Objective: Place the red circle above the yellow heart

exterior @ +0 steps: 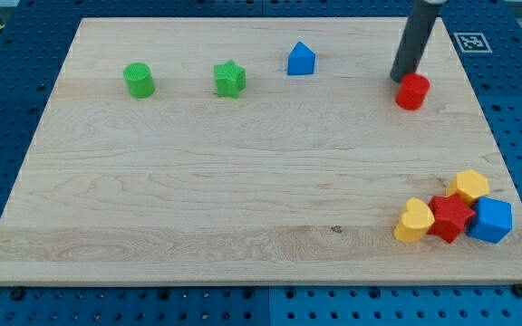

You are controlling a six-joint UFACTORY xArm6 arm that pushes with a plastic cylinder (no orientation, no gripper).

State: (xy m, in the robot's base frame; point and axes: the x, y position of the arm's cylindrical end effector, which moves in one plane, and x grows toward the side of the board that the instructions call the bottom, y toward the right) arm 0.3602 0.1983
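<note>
The red circle [412, 91] sits at the upper right of the wooden board [243, 181]. My tip [399, 79] is at its upper-left edge, touching or nearly touching it. The yellow heart [414, 221] lies at the lower right, far below the red circle and almost straight under it. It touches the red star [449, 217] on its right.
A yellow block [469, 186] and a blue block [491, 220] crowd beside the red star at the lower right. A blue house-shaped block [301, 60], a green star [229, 79] and a green cylinder [139, 81] stand along the view's top.
</note>
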